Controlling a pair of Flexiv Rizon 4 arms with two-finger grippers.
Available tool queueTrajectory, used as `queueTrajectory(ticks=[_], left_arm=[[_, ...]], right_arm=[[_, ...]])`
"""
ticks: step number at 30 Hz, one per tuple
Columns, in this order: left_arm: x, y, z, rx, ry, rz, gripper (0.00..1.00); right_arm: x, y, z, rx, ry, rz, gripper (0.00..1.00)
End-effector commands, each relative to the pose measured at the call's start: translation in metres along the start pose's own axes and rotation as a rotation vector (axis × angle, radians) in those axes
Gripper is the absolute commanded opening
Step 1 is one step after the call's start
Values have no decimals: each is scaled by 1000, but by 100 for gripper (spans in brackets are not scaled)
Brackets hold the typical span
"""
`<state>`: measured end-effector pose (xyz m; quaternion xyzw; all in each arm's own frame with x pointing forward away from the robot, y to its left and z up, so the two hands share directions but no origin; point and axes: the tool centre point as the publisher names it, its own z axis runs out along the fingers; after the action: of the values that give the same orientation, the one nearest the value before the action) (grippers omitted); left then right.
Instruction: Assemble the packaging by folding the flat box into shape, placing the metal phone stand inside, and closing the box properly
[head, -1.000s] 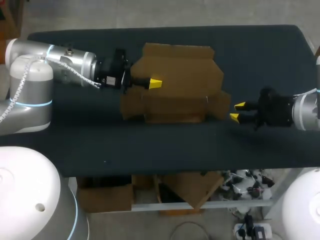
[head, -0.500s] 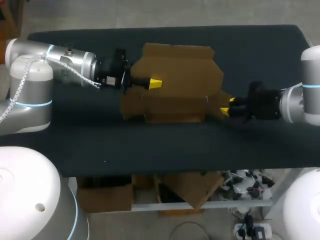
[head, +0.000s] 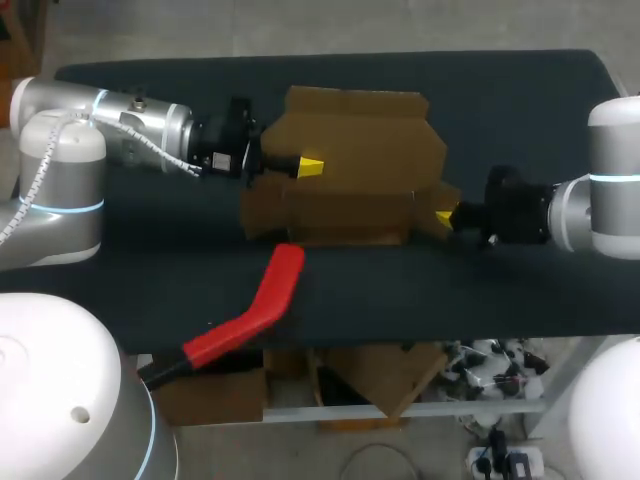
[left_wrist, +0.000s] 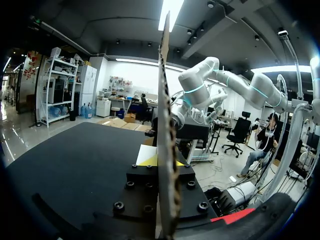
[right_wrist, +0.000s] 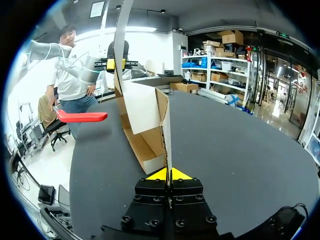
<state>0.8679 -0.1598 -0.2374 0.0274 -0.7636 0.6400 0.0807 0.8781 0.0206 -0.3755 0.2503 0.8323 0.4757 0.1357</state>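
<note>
A brown cardboard box (head: 350, 150) lies partly folded on the middle of the black table, its flaps spread out. My left gripper (head: 308, 165) is at the box's left side, shut on an upright cardboard panel (left_wrist: 166, 100) that runs edge-on between its yellow tips (left_wrist: 161, 161). My right gripper (head: 443, 217) is at the box's right end, shut on the side flap. In the right wrist view that flap's edge (right_wrist: 167, 130) stands between the tips (right_wrist: 170, 174), with the box's open inside (right_wrist: 142, 110) ahead. No metal phone stand is in view.
A red stick-like tool (head: 255, 305) reaches in over the table's front edge, and its tip lies close to the box's front left corner. It also shows beside the box (right_wrist: 82, 116). Bare black tabletop (head: 500, 110) lies behind and to the right.
My right gripper moved left to the box's right flap and shut on it. The red tool came in over the front edge. The left arm has not moved.
</note>
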Motion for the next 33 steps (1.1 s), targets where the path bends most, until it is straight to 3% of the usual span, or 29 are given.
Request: queueTrajectory(ticks=[1, 17, 20, 27, 33], left_arm=[[0, 3, 1, -1, 1, 0, 0], [0, 3, 1, -1, 1, 0, 0], [0, 3, 1, -1, 1, 0, 0], [0, 3, 1, -1, 1, 0, 0], [0, 3, 1, -1, 1, 0, 0]], right_arm=[[6, 2, 5, -3, -14, 7, 0], [13, 3, 9, -22, -55, 47, 0], [15, 3, 10, -27, -61, 53, 7], [19, 5, 13, -32, -70, 62, 0], [22, 8, 17, -33, -75, 67, 1]])
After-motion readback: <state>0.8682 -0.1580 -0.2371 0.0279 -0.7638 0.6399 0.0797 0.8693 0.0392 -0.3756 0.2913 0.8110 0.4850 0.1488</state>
